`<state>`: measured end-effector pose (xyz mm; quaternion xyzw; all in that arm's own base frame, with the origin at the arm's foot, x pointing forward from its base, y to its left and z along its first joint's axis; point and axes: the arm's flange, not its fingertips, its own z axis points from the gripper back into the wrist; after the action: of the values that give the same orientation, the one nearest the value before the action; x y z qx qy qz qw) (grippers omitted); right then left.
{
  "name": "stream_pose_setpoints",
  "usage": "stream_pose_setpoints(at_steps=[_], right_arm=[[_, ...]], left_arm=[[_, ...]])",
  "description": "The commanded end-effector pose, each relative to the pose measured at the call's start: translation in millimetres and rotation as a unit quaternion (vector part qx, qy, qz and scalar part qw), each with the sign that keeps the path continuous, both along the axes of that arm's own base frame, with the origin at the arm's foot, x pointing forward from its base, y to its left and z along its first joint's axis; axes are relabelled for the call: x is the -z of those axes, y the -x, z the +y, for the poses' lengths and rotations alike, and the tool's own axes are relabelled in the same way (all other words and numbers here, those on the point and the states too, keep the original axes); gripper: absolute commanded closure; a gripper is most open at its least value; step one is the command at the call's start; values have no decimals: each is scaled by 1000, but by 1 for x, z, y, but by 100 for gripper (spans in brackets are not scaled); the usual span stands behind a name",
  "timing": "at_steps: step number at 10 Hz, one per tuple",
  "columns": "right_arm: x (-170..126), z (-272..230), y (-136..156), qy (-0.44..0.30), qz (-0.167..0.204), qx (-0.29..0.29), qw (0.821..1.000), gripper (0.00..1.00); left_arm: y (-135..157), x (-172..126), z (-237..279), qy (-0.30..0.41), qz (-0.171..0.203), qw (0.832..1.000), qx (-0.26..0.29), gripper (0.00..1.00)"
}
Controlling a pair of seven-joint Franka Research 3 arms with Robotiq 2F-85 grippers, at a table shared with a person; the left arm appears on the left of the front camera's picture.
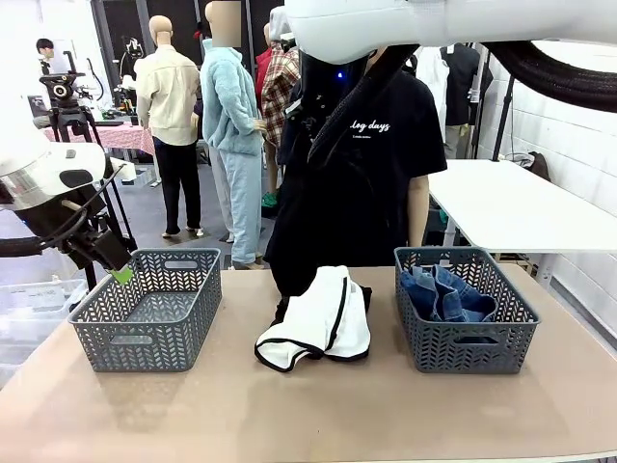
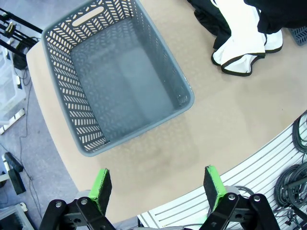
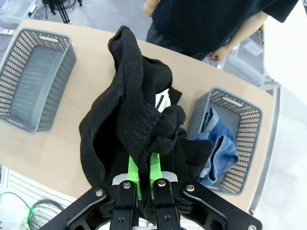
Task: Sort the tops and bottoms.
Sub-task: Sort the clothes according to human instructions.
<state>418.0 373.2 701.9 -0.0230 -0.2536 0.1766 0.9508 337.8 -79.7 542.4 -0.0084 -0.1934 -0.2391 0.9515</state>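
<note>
My right gripper [image 3: 144, 176] is shut on a black garment [image 3: 127, 124], which hangs bunched high over the middle of the table. From the front this black piece [image 1: 308, 222] drapes down in front of the standing person. Below it a white piece with black edging [image 1: 323, 323] lies crumpled on the table between the two baskets. A blue denim piece [image 1: 445, 294] sits in the right basket [image 1: 472, 349]. My left gripper [image 2: 157, 188] is open with nothing between its pads, hovering off the near left corner beside the empty left basket [image 2: 76, 110].
A person in a black printed T-shirt [image 1: 400, 125] stands at the far edge, close behind the hanging garment. The two grey baskets [image 3: 67, 45] [image 3: 249, 115] flank the middle. Bare tabletop [image 1: 308, 415] runs along the front. A white table stands behind on the right.
</note>
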Motion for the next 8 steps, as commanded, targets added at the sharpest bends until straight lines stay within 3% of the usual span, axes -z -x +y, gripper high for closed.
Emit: stream_pose_setpoints(at_steps=[1, 8], right_arm=[[-5, 0, -1, -3, -5, -5, 1000, 100], [-5, 0, -1, -3, -5, -5, 1000, 100]], left_arm=[[1, 1, 1, 2, 3, 1000, 1, 0], [1, 1, 1, 2, 3, 1000, 1, 0]])
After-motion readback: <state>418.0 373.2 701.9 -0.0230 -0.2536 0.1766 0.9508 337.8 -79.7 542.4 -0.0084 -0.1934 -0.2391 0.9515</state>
